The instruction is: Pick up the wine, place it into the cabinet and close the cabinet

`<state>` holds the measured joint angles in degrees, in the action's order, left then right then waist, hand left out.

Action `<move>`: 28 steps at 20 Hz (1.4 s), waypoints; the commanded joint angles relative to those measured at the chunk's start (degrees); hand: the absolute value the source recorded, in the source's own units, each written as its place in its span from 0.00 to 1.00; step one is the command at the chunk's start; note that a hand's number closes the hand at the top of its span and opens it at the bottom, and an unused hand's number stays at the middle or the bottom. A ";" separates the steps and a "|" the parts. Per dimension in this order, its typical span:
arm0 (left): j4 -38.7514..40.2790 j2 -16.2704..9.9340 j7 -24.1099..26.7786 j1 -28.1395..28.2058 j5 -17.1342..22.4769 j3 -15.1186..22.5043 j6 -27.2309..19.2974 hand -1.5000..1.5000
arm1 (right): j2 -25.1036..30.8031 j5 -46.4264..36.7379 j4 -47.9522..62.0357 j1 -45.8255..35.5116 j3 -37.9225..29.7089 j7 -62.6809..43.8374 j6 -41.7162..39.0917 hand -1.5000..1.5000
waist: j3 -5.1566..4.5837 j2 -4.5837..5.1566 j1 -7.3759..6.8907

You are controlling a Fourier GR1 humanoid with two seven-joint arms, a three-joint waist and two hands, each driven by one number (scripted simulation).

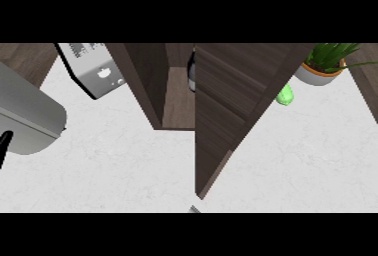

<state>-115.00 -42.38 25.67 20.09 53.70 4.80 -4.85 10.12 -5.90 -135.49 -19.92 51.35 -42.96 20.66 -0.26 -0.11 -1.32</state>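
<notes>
A tall dark-brown wooden cabinet (159, 85) with a straight vertical grain stands on the white, faintly veined stone counter (111, 170), seen steeply from above. Its panelled door (229, 105) of the same dark wood is swung out towards the viewer, its lower corner reaching well over the counter. Between the cabinet's left wall and the door's edge a narrow strip of the lighter brown inner floor shows. At the top of that gap, inside the cabinet and half hidden by the door, sits a dark rounded shape with a pale rim, the wine bottle (191, 75) as far as can be told; its label and neck cannot be made out. To the cabinet's left, near the wall, lies a boxy brushed-silver appliance (94, 70) with slots on its top and small white knobs on its face. At the upper right a white and orange round pot (319, 74) holds a spiky green plant (332, 52). Just beside the pot, partly behind the door, is a small, glossy bright-green object (286, 95) whose kind I cannot tell. A broad smooth grey appliance (29, 117) fills the left edge. Of the left hand (4, 145) only a thin black sliver shows below it at the frame's border, apart from the cabinet, and whether it is open or closed cannot be told. The right hand is out of view.
</notes>
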 commanded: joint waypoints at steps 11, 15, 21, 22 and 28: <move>2.33 2.69 -3.07 -4.93 0.14 0.63 0.23 0.00 | -9.96 15.67 30.44 -36.38 -12.73 3.67 10.69 1.00 | 0.06 0.47 -1.64; -0.63 4.05 -2.96 -3.06 -3.83 1.88 -2.53 0.00 | -10.06 20.83 39.50 -45.30 -16.77 6.79 11.84 1.00 | 0.17 0.19 -1.23; 3.33 5.51 -2.98 -4.87 -2.63 -0.56 -0.25 0.00 | -10.09 14.92 54.30 -51.26 -20.83 12.18 5.20 1.00 | 0.16 0.26 -0.18; 0.67 5.30 -4.13 -4.67 -4.79 0.59 -3.11 0.00 | -10.10 16.68 58.44 -50.02 -21.22 15.97 4.99 1.00 | 0.20 0.40 -0.57; -0.35 4.97 -8.26 -7.31 -2.33 -3.74 -3.47 0.00 | -10.09 18.35 66.66 -52.68 -31.26 19.86 -2.74 1.00 | 0.24 0.32 0.25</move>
<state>-114.54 -36.78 20.71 15.34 50.32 3.45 -6.78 0.47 11.31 -75.37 -69.75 25.11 -25.97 20.99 -0.07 0.18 -1.41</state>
